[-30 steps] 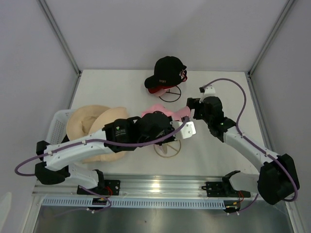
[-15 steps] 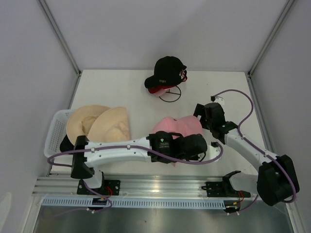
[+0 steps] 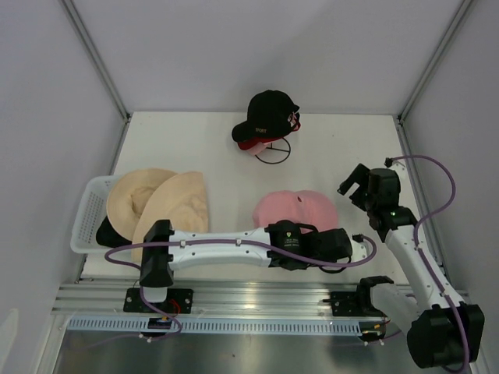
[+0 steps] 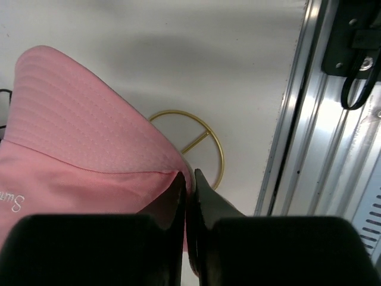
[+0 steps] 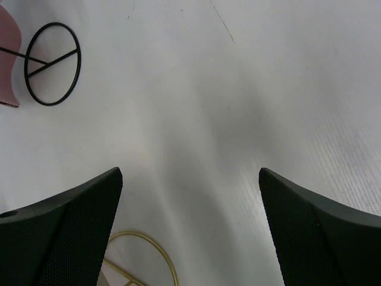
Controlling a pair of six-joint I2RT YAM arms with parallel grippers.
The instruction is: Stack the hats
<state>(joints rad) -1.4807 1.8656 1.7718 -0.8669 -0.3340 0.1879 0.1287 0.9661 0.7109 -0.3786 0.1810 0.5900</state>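
Well left of the pink hat [image 3: 300, 209], the beige hat [image 3: 160, 204] lies over a white basket [image 3: 87, 222]. There is a dark shape under its left brim, too hidden to name. At the pink hat's near-right brim, your left jaws are clenched on the fabric edge, with the left arm [image 3: 226, 240] stretched across the surface [image 3: 195, 148]. Right of the pink hat and well apart from it, your right jaws hang spread, holding nothing. Judgement: the carry runs rightward, away from the beige hat, and the left arm owns it.
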